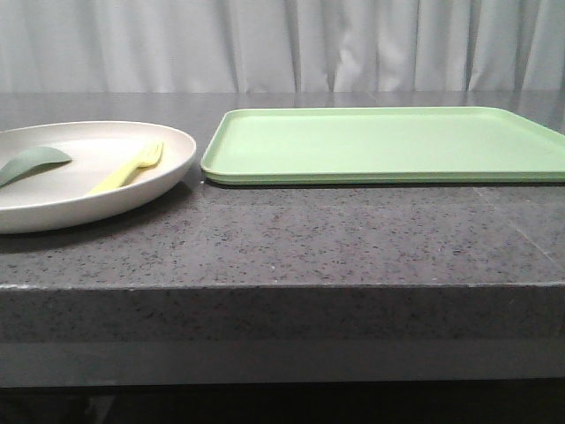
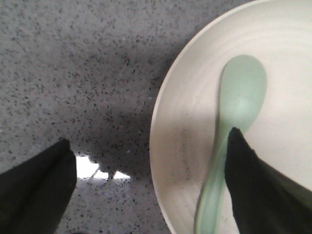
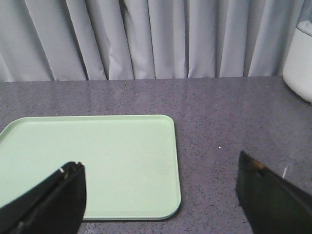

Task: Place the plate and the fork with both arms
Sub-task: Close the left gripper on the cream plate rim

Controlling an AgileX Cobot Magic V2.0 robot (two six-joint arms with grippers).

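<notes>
The cream-white plate (image 1: 168,159) sits on the dark counter at the left. A pale-yellow fork (image 1: 130,168) lies in it, tines toward the back. A grey-green spoon (image 1: 31,162) lies in it too. In the left wrist view the plate's rim (image 2: 163,126) and the spoon (image 2: 239,97) show. My left gripper (image 2: 153,165) is open, one finger outside the rim over the counter, the other over the spoon. My right gripper (image 3: 161,190) is open and empty above the near right corner of the light-green tray (image 3: 97,156). Neither gripper shows in the front view.
The light-green tray (image 1: 380,141) lies flat on the counter right of the plate, nearly touching it. The counter's front edge (image 1: 282,287) runs across the front view. A grey curtain hangs behind. A white container (image 3: 300,63) stands at the counter's far right.
</notes>
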